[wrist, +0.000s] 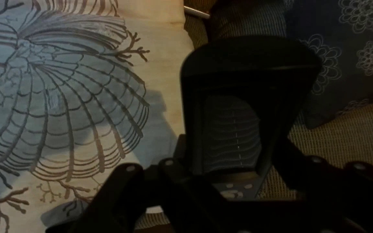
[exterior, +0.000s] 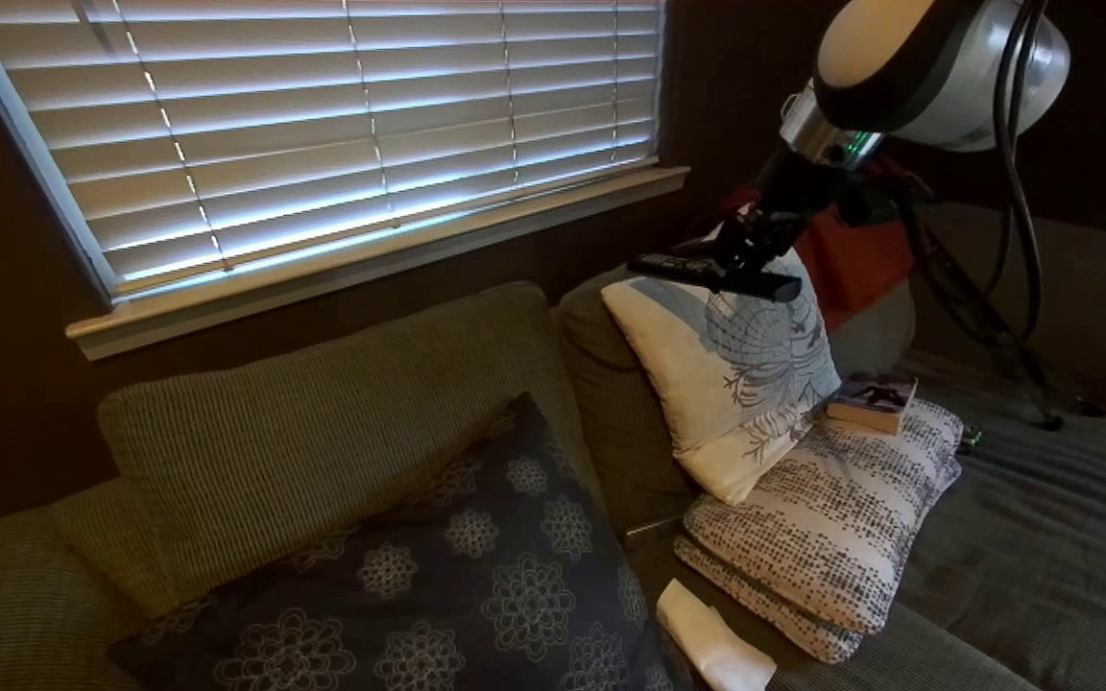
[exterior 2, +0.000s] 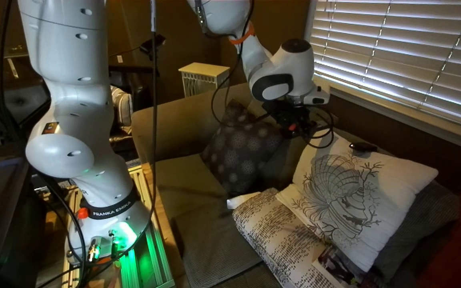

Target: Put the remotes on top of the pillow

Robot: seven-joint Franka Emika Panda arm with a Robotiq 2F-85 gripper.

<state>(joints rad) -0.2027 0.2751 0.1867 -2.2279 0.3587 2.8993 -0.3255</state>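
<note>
Held aloft near the white pillow (exterior: pixel 743 379): one remote (exterior: pixel 772 285).
Jaws snug on it, the gripper (exterior: pixel 747 257) presumably steadies it for the banded pillow (exterior: pixel 812 518); the other remote (exterior 2: pixel 363 147), apparently, lies atop the white one.

Upper face of the banded pillow (exterior: pixel 812 533) is open to approach from above, except where a book (exterior: pixel 870 403) sits near one end. The white pillow (exterior: pixel 707 393) leans over it, obstructing access from the window (exterior: pixel 351 144). In an exterior view, the seat (exterior 2: pixel 206 232) leaves passage alongside.
</note>
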